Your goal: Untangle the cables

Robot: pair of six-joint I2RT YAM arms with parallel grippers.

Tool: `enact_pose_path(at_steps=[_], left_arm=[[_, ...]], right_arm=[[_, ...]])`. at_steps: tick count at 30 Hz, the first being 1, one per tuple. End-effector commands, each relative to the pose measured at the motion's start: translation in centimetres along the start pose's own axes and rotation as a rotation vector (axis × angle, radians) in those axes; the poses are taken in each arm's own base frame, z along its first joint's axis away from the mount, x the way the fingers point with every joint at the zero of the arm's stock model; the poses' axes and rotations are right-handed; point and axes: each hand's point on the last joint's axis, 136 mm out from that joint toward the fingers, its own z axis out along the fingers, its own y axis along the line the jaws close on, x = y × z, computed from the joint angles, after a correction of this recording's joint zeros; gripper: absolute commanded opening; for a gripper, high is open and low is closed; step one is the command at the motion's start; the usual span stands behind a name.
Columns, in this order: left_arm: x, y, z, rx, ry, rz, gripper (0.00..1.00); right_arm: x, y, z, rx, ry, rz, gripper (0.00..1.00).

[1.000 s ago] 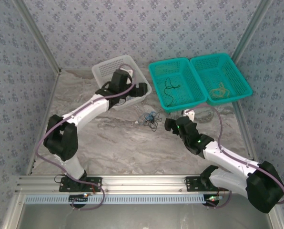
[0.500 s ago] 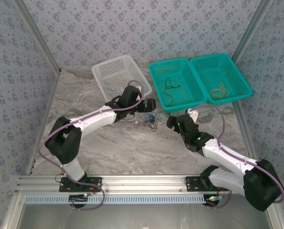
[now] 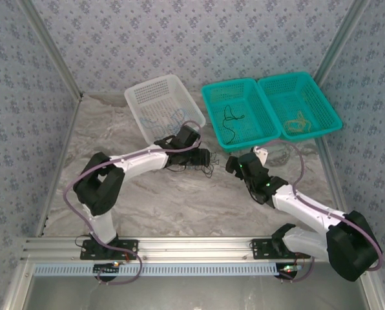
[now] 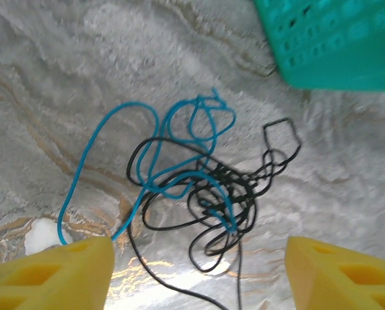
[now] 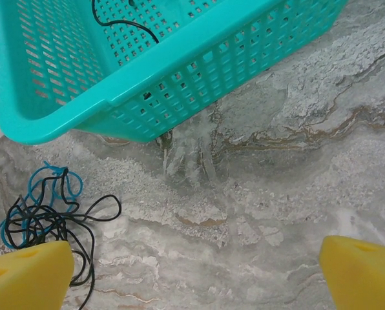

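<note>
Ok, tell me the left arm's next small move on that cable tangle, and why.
Probably lower the left gripper and pinch the blue cable where its loop lies clear of the black cable. It hangs open above them, holding nothing, and that loop looks easiest to pull free.

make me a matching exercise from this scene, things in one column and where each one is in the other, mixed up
Things
1. blue cable
2. yellow-tan cable
3. white basket
4. left gripper

Places
A. in the right-hand teal basket
B. poised over the tangle, jaws apart
C. on the table, knotted with a black cable
D. at the left end of the basket row

Pairs: 1-C, 2-A, 3-D, 4-B
</note>
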Motion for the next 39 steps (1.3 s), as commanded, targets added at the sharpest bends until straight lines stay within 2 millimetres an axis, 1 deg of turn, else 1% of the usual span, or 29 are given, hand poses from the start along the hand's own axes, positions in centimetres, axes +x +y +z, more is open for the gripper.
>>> enact_pose_path(at_steps=[1, 4, 9, 12, 20, 25, 28, 31, 35, 36, 39], left_arm=[[0.5, -0.4, 0.2, -0.018, 0.027, 0.026, 0.62], [0.5, -1.1, 0.2, 0.008, 0.024, 0.061, 0.55], [0.2, -1.5, 0.1, -0.002, 0.016, 0.084, 0.56], [0.0, -1.8, 0.4, -0.028, 0.013, 0.105, 0.56], [-0.6, -2.6, 1.5, -0.091, -0.003, 0.167, 0.50], [-1.1, -2.6, 2.2, -0.149, -0.007, 0.203, 0.45], [-1.3, -2.1, 2.7, -0.191, -0.006, 0.208, 0.41], [-1.2, -1.7, 3.1, -0.220, 0.008, 0.208, 0.39], [-1.0, -2.1, 2.9, -0.207, 0.011, 0.210, 0.26], [-1.0, -2.4, 2.8, -0.191, 0.009, 0.216, 0.24], [-0.6, -4.0, 2.3, -0.130, 0.020, 0.247, 0.12]], right_arm=[[-0.4, 0.3, 0.0, 0.004, 0.008, 0.029, 0.99], [-0.4, 0.3, 0.1, 0.008, 0.016, 0.023, 1.00], [-0.2, 0.3, 0.3, 0.017, 0.029, 0.020, 1.00], [-0.2, 0.4, 0.5, 0.017, 0.036, 0.024, 1.00], [-0.1, 0.5, 0.6, 0.022, 0.050, 0.021, 1.00], [0.0, 0.5, 0.6, 0.026, 0.056, 0.019, 1.00], [0.0, 0.4, 0.5, 0.029, 0.059, 0.018, 1.00], [-0.1, 0.4, 0.5, 0.028, 0.059, 0.017, 1.00], [-0.1, 0.8, 0.5, 0.007, 0.061, 0.001, 1.00], [-0.2, 1.2, 0.4, -0.012, 0.062, -0.014, 1.00], [0.1, 2.4, 0.2, -0.082, 0.079, -0.100, 1.00]])
